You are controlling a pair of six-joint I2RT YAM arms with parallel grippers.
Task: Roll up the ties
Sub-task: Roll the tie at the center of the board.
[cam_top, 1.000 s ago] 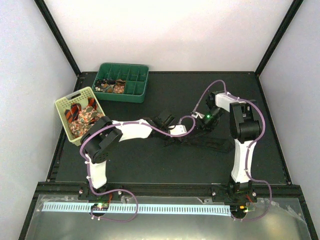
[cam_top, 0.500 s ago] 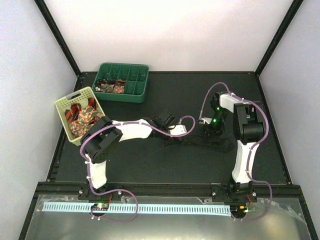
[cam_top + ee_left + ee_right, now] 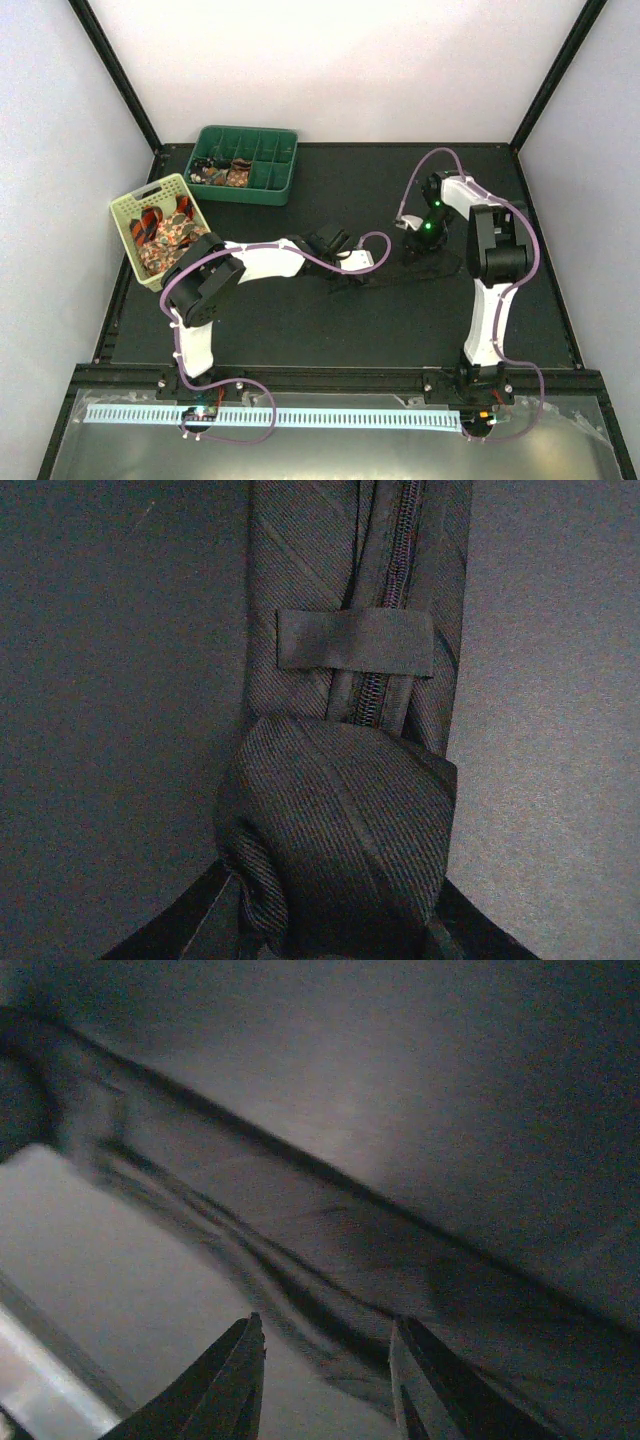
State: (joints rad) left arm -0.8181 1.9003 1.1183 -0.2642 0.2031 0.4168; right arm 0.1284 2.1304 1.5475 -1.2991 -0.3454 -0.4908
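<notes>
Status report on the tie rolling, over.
Left gripper shut on dark tie, rolled end in its jaws. Right gripper open over the tie's far end. Nothing blocking.

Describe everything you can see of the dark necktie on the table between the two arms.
The dark necktie is a near-black woven fabric with fine diagonal ribbing. It lies underside up on the black table, its centre seam and a sewn keeper loop showing. One end is wound into a compact roll, gripped by the left hand. The rest stretches flat towards the right hand, which is open over the far end.
</notes>
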